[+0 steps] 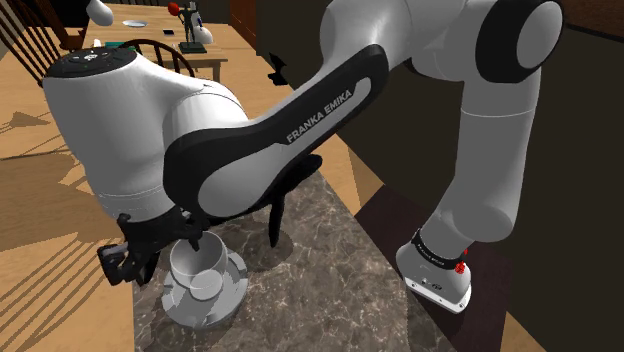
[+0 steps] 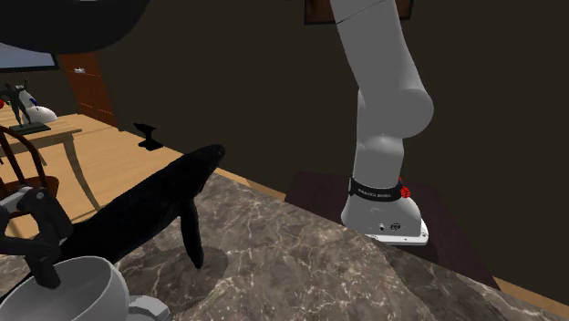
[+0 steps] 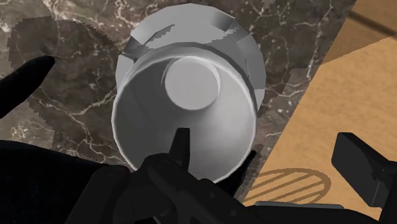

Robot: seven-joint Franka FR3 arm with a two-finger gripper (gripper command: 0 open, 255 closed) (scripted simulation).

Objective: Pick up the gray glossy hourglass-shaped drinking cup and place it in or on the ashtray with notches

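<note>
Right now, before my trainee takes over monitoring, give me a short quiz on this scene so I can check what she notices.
1. True or false: the grey cup stands inside the notched ashtray.
2. The fingers of the gripper are: A) clasping the cup, B) apart, one over the cup's mouth, C) shut together on nothing.
3. Which dark thing stands on the marble table beside the ashtray?
Key: 1 true; 2 B; 3 the black fish-shaped figure.

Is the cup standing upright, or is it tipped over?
Upright: the cup stands in the notched ashtray, its open mouth facing up.
</note>
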